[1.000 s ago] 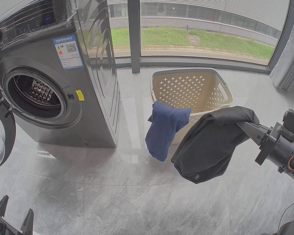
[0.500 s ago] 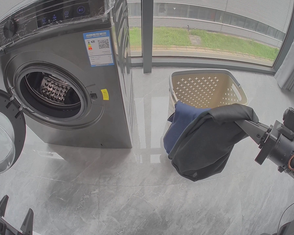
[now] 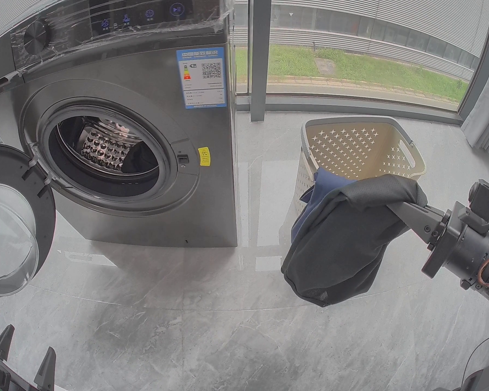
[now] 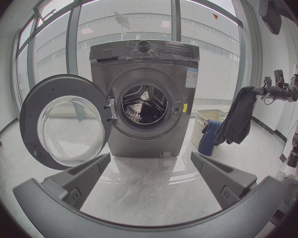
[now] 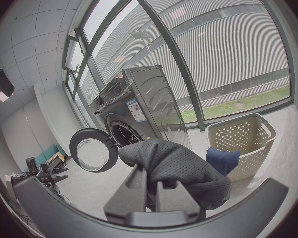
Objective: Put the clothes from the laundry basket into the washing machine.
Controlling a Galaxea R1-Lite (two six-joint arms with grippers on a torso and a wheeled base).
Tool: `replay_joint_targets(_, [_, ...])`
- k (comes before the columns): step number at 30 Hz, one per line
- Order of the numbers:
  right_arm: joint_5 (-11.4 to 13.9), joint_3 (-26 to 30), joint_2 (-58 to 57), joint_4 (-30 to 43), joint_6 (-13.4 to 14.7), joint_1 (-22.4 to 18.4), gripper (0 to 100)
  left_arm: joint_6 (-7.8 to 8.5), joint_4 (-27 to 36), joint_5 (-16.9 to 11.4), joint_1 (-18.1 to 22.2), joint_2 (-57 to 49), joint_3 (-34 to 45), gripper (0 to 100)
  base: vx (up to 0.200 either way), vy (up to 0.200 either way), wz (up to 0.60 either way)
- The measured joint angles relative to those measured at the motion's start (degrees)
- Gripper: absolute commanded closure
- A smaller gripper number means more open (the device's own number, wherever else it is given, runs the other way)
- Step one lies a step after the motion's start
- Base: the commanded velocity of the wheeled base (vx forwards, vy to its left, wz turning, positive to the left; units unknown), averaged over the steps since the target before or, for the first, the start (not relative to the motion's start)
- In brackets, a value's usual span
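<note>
Aloft, right pincer [image 3: 402,208] clamped on dark garment [image 3: 337,245], arm outstretched before basket [image 3: 358,119]; left pincer [image 4: 149,155] spread wide, empty.

Head view downward; both wrist views sideways toward the washing machine [image 3: 119,137]

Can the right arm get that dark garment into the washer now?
Likely yes, once nearer: the door stands wide open, the drum mouth is unblocked, but the right gripper holds the dark garment off by the basket.
</note>
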Motion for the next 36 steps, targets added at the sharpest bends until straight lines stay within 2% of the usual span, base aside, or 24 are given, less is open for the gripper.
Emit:
replay_joint_targets(5, [0.09, 0.26, 0.46, 0.07, 0.88, -0.22, 100, -0.2, -0.02, 0.05, 0.0, 0.0, 0.0, 0, 0.0, 0.2, 0.0])
replay_joint_targets(14, [0.11, 0.44, 0.69, 0.02, 1.01, -0.3, 100, -0.3, 0.02, 0.09, -0.02, 0.0, 0.0, 0, 0.0, 0.0, 0.0])
replay_joint_targets(24, [0.09, 0.59, 0.77, -0.79, 0.95, -0.33, 100, -0.39, -0.02, 0.06, -0.02, 0.02, 0.0, 0, -0.2, 0.0, 0.0])
replay_joint_targets(30, [0.12, 0.56, 1.02, -0.77, 0.93, -0.16, 100, -0.59, 0.0, 0.16, -0.06, 0.02, 0.0, 0, 0.0, 0.0, 0.0])
replay_joint_targets(36, [0.09, 0.56, 1.55, -0.74, 0.96, -0.05, 100, -0.69, 0.0, 0.17, -0.02, 0.02, 0.0, 0, 0.0, 0.2, 0.0])
